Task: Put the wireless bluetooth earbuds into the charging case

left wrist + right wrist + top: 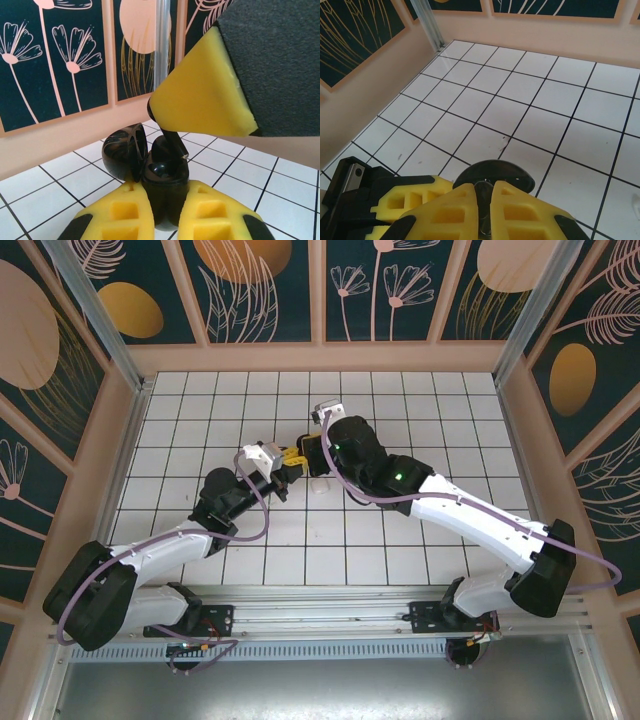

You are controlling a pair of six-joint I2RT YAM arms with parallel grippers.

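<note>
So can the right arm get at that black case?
Probably yes: the lid stands open, the left end effector grips the case low, and the right end effector holds a black earbud at its open top.

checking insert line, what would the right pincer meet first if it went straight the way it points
Probably the open charging case in the left pincer, with the black earbud in the right pincer landing first; depth unclear.

Right fingers (205, 90) hide the top of the black earbud (167, 145).
</note>
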